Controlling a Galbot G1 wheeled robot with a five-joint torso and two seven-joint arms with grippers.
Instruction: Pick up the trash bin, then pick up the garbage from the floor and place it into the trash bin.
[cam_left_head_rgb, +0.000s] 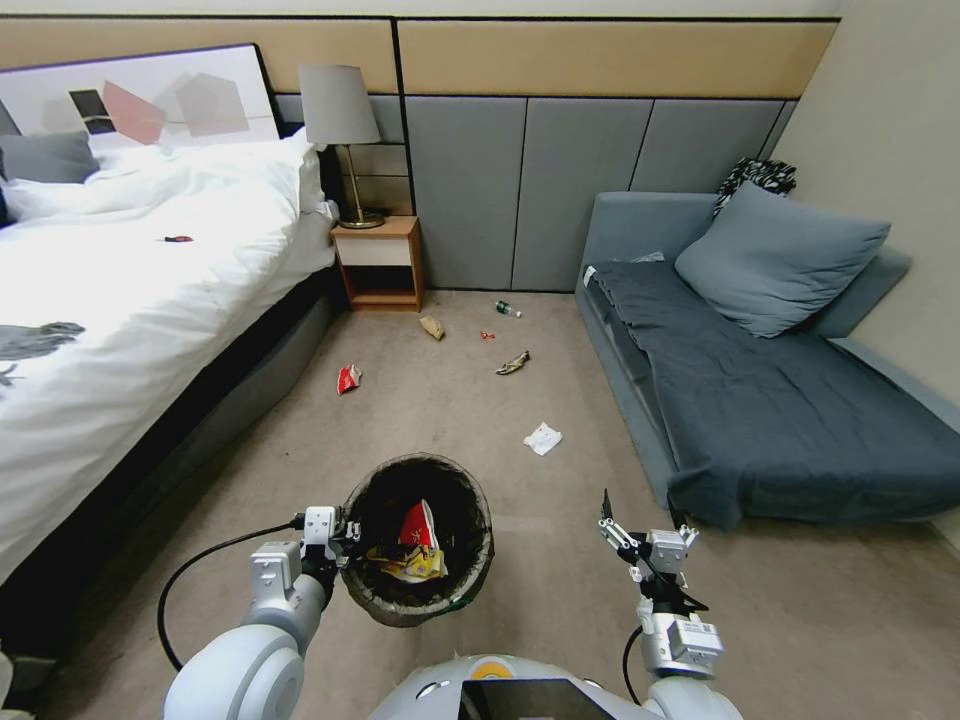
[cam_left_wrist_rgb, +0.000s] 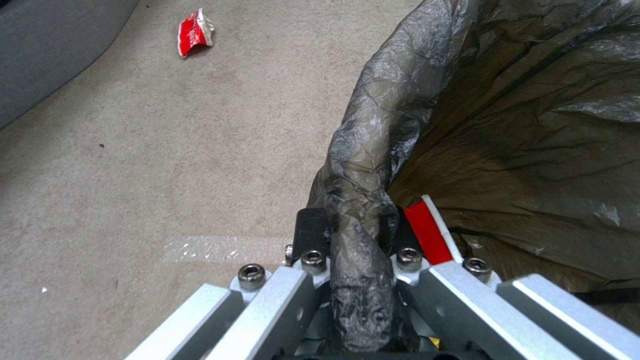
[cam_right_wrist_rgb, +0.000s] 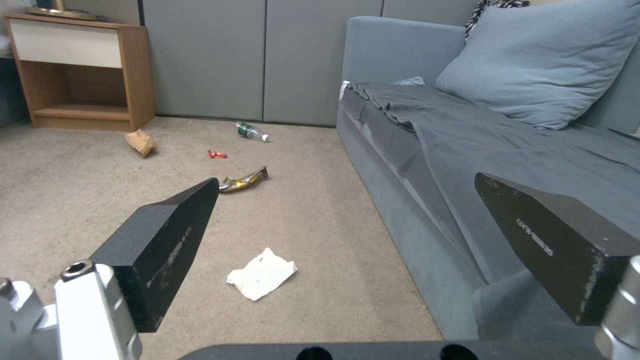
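Head view: left gripper on trash bin rim

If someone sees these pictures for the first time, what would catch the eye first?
Probably the trash bin, held low in front of the robot by the left gripper shut on its bagged rim, with red and yellow wrappers already inside. Next, the garbage scattered on the floor between bed and sofa, the white tissue nearest. The right gripper hangs open beside the bin.

silver-grey arms | black cable | black pincer fingers | hex screws
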